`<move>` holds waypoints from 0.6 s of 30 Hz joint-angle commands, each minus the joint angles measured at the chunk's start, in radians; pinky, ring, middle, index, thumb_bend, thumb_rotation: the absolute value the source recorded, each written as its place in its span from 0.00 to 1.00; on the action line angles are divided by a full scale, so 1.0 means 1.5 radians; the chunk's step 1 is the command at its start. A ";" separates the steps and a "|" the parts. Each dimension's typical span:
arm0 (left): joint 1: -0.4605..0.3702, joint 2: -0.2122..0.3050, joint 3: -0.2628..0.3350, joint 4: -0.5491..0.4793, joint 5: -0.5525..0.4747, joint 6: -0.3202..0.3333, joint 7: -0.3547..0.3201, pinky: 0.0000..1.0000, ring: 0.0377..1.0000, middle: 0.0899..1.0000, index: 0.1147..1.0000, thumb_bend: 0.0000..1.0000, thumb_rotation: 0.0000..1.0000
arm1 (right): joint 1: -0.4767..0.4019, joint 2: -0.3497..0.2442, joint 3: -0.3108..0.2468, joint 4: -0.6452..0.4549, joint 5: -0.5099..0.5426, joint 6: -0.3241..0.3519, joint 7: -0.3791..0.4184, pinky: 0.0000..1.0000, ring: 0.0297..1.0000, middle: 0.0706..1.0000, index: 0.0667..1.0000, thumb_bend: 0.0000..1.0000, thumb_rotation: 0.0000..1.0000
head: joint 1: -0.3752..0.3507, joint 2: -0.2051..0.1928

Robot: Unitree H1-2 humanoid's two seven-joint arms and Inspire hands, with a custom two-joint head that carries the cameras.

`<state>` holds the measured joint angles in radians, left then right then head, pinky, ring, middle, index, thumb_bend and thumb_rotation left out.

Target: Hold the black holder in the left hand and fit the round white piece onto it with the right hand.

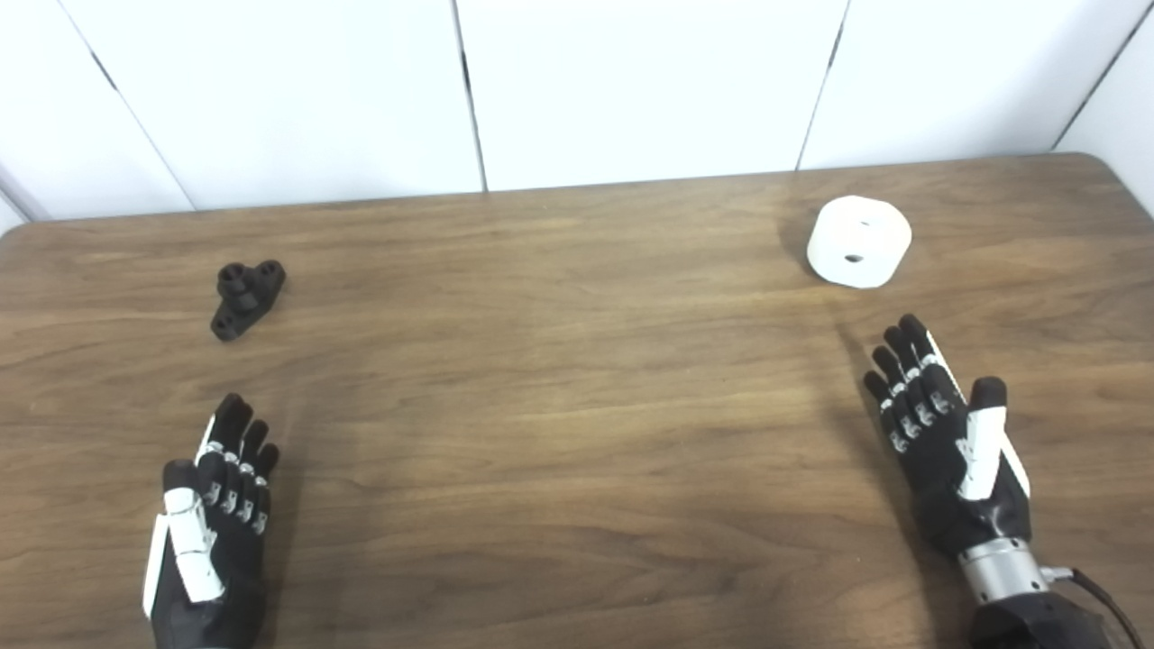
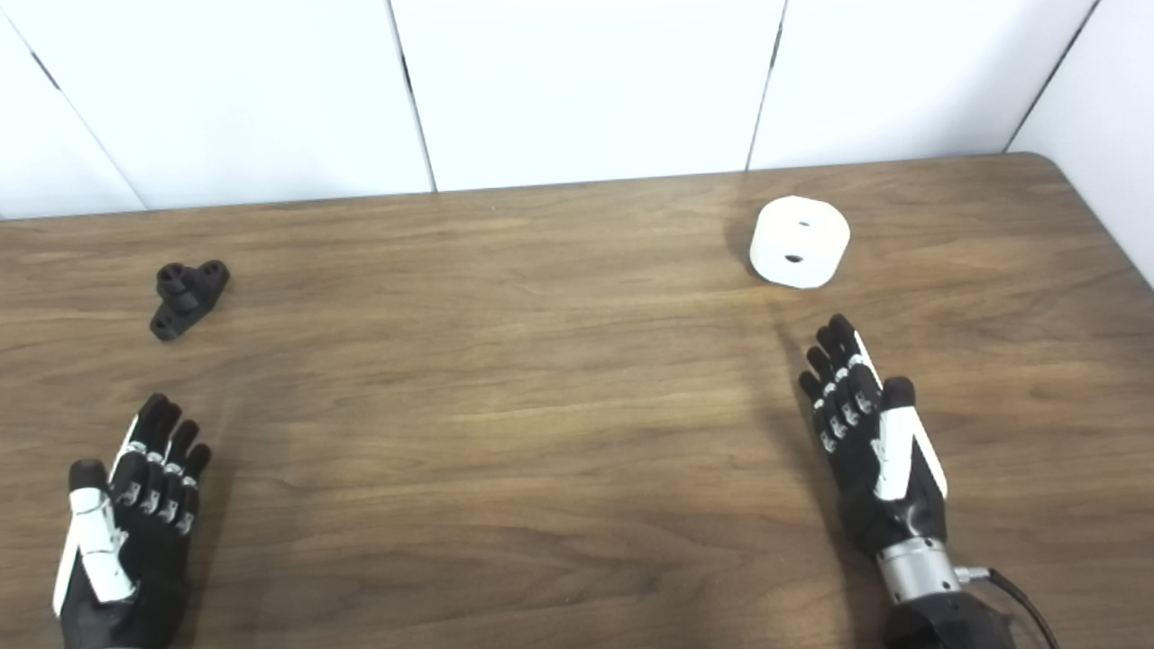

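Both robot hands released, nothing held. Left robot hand (image 1: 212, 523) low on the near left of the desk (image 1: 559, 406), fingers stretched out and pointing away toward the far edge, thumb tucked alongside. Right robot hand (image 1: 947, 451) same deal on the near right, fingers straight and slightly fanned, leaning a bit to the left.

Black holder (image 1: 245, 297) lying on the desk at far left, beyond the left robot hand's fingertips and well apart from them, not touched. Small dark piece with a couple of round sockets showing on top.

Round white piece (image 1: 858, 241) sitting on the far right of the desk, near the back edge, beyond the right robot hand and apart from it. Two small holes visible, one in its top face and one in its side. Holder and white piece well apart, on opposite sides.

Brown wood-grain desk, white panelled wall (image 1: 631, 81) behind.
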<state>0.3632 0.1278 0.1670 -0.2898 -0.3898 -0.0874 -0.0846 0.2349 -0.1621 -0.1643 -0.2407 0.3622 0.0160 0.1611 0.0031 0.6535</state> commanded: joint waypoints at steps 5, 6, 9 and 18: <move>0.008 -0.012 0.002 -0.011 0.018 -0.031 -0.003 1.00 1.00 1.00 0.97 0.66 1.00 | 0.009 -0.005 0.001 0.008 -0.001 -0.025 0.012 1.00 1.00 1.00 1.00 0.74 1.00 | 0.011 -0.020; 0.009 -0.013 0.002 -0.012 0.019 -0.030 -0.003 1.00 1.00 1.00 0.97 0.67 1.00 | 0.009 -0.006 0.001 0.009 0.001 -0.027 0.014 1.00 1.00 1.00 1.00 0.74 1.00 | 0.013 -0.023; 0.013 -0.017 0.001 -0.017 0.033 -0.032 0.001 1.00 1.00 1.00 0.97 0.66 1.00 | 0.011 -0.005 -0.001 0.009 0.006 -0.025 0.015 1.00 1.00 1.00 1.00 0.72 1.00 | 0.014 -0.025; 0.027 -0.030 -0.014 -0.019 0.072 -0.046 0.008 1.00 1.00 1.00 0.97 0.58 1.00 | 0.016 -0.017 -0.007 0.032 0.006 -0.046 0.032 1.00 1.00 1.00 1.00 0.72 1.00 | 0.067 -0.063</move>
<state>0.3839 0.1193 0.1512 -0.2906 -0.3039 -0.1185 -0.0781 0.2466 -0.1806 -0.1645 -0.2156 0.3625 -0.0327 0.1991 0.1026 0.5586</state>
